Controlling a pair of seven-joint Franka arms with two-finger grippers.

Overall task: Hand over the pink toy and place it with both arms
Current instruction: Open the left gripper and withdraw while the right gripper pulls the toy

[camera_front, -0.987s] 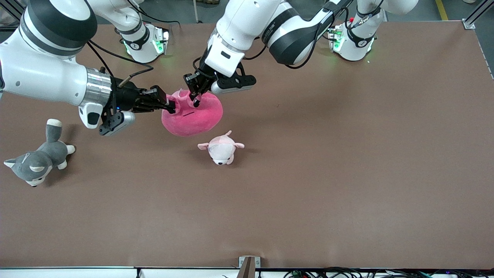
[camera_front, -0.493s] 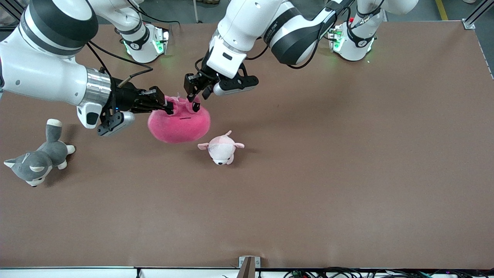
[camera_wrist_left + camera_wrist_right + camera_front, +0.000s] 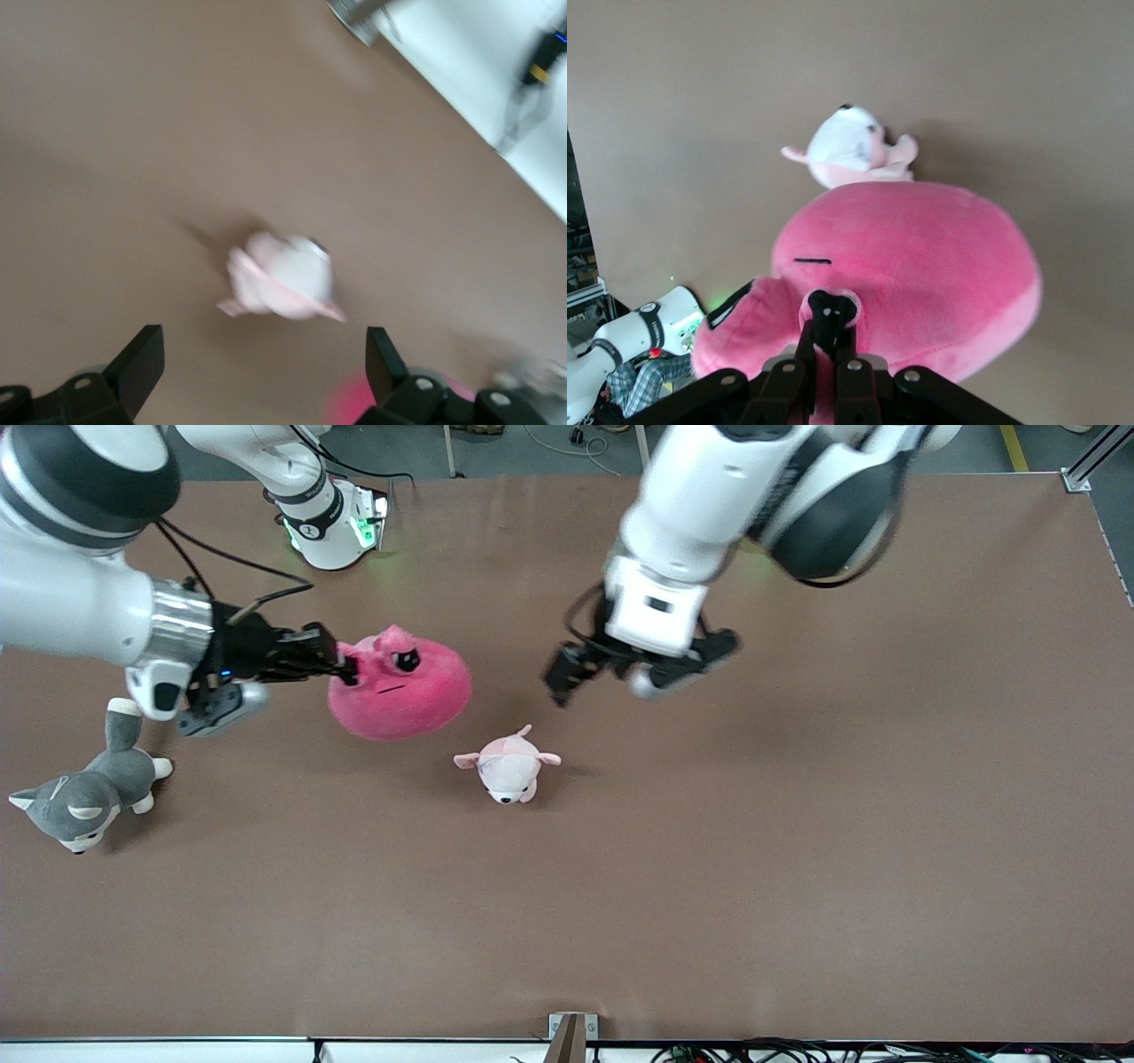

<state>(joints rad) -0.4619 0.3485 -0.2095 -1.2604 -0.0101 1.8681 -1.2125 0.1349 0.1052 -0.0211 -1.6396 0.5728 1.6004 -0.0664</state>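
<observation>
i see the right gripper (image 3: 344,669) pinching the pink toy (image 3: 403,691) at its ear, up over the tabletop (image 3: 797,824) toward the edge with the bases. the left gripper (image 3: 576,676) is spread wide, holding nothing. i count three plush toys, two arms.

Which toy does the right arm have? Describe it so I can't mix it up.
Follow the right gripper out over the brown table: it is shut on the pink toy, a big round hot-pink plush. The small pale pink plush lying beside it is far smaller and whitish.
</observation>
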